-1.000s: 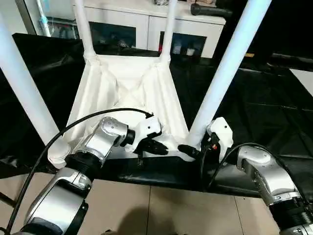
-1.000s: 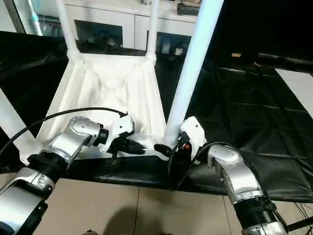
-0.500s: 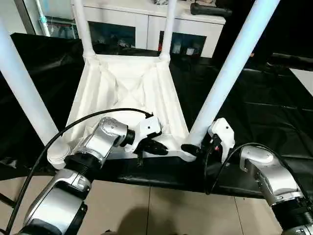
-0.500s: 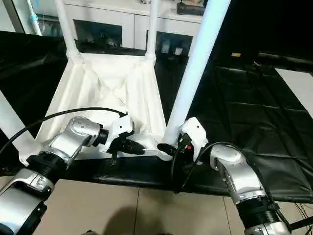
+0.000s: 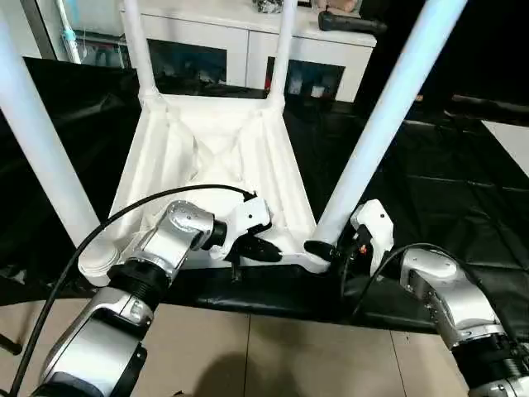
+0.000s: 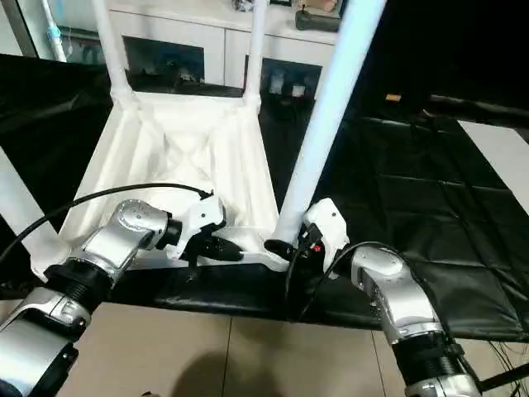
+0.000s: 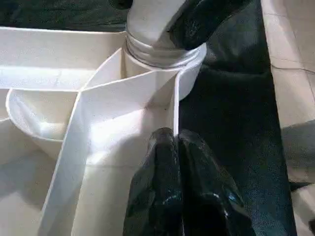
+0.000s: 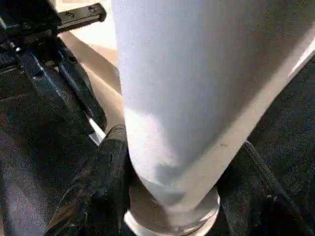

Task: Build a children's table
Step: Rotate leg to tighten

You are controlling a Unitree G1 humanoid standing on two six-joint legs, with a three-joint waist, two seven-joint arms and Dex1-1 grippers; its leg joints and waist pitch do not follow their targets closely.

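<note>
The white tabletop lies upside down on a black mat, ribbed underside up. A white leg stands in each corner socket: near left, far left, far right and near right. My left gripper is shut on the wall of the near rim, one finger on each side, close to the near right socket. At the base of the near right leg, just above the socket, my right gripper is shut on the leg, one black finger on each side.
A white cabinet with glass doors stands behind the table, with a dark object on top. The black mat stretches to the right. Tiled floor lies in front. A black cable arcs over my left forearm.
My right gripper's fingers have closed in around the base of the near right leg. The left gripper has stayed shut in the same spot on the rim.
</note>
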